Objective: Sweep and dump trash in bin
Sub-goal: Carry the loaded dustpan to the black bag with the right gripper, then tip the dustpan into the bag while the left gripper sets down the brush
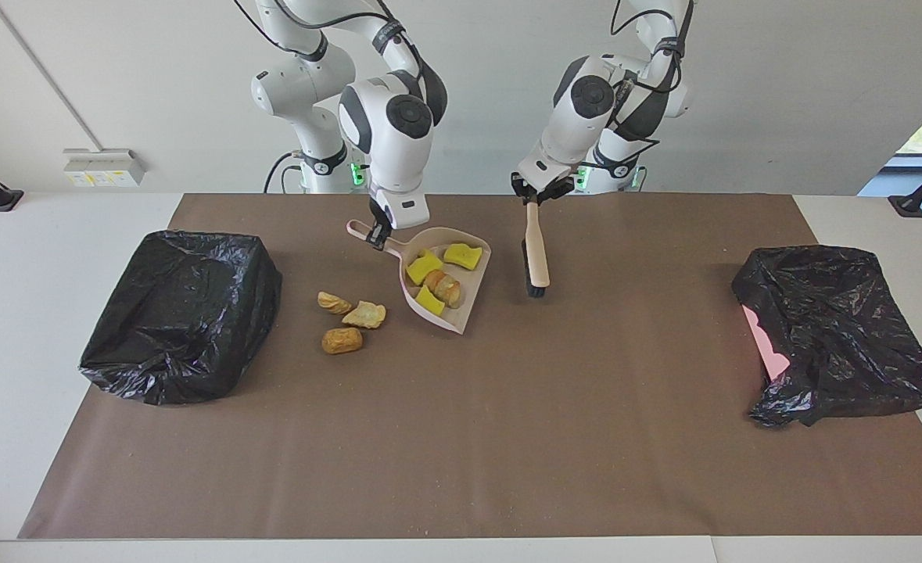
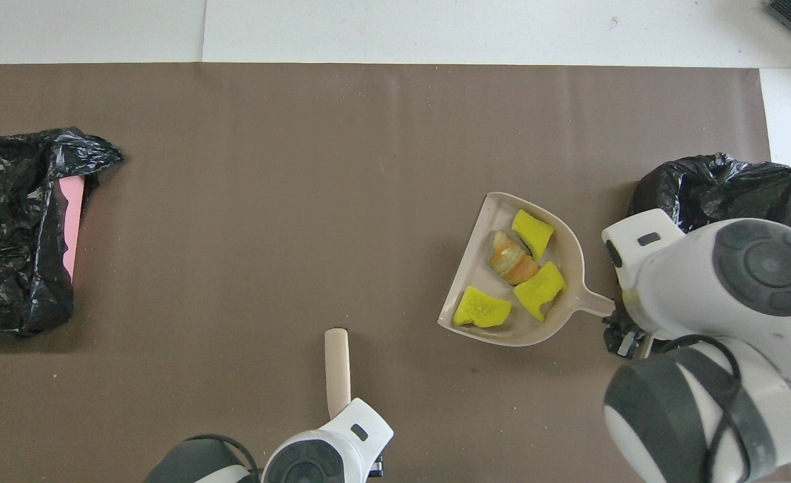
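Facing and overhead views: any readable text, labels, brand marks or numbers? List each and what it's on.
No text can be read in either view.
Wall box above the right arm's end of the table: it carries yellow-and-white stickers, too small to read.
Dustpan, brush, both black bin bags and the brown mat: no print visible.
Arm housings: no lettering legible now.

No readable text, label, brand, number or sign on anything in view.
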Action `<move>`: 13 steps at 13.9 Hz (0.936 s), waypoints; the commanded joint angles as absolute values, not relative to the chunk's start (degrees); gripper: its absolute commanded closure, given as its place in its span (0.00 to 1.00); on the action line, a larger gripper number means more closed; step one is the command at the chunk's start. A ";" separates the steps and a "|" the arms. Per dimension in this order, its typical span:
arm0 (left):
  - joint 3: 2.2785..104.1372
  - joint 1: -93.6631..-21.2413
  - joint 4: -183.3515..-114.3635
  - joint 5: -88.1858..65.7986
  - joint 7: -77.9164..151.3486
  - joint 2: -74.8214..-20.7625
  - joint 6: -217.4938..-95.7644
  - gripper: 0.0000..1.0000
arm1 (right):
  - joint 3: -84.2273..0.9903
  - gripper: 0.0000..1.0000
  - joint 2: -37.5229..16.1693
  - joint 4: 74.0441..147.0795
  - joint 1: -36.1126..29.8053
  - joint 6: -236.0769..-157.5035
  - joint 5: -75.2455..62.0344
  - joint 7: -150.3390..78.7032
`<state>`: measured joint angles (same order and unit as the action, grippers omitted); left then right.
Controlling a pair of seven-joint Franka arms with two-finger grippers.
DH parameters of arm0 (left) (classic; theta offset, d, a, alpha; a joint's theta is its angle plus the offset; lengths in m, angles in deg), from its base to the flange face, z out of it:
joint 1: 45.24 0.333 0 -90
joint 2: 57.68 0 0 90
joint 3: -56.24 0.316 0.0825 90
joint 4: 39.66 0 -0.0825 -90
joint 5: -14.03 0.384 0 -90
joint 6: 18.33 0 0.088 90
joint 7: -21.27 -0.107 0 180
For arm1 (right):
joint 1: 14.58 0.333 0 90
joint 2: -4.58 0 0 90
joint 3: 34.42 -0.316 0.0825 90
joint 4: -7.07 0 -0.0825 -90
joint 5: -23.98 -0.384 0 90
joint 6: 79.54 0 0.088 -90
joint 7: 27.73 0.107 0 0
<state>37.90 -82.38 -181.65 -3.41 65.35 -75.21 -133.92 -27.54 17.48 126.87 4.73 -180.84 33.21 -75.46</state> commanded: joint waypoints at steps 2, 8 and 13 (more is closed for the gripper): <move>37.87 -92.41 -186.25 -2.58 74.52 -76.49 -139.88 1.00 | -27.91 1.00 19.70 124.41 -8.91 -179.39 32.86 -87.72; 37.87 -96.12 -186.96 -5.04 77.08 -75.17 -144.27 1.00 | -27.74 1.00 19.08 123.62 -28.54 -186.66 40.92 -108.31; 37.87 -96.73 -186.96 -6.27 77.26 -74.11 -145.42 1.00 | -27.74 1.00 14.87 123.70 -31.54 -194.68 49.46 -110.79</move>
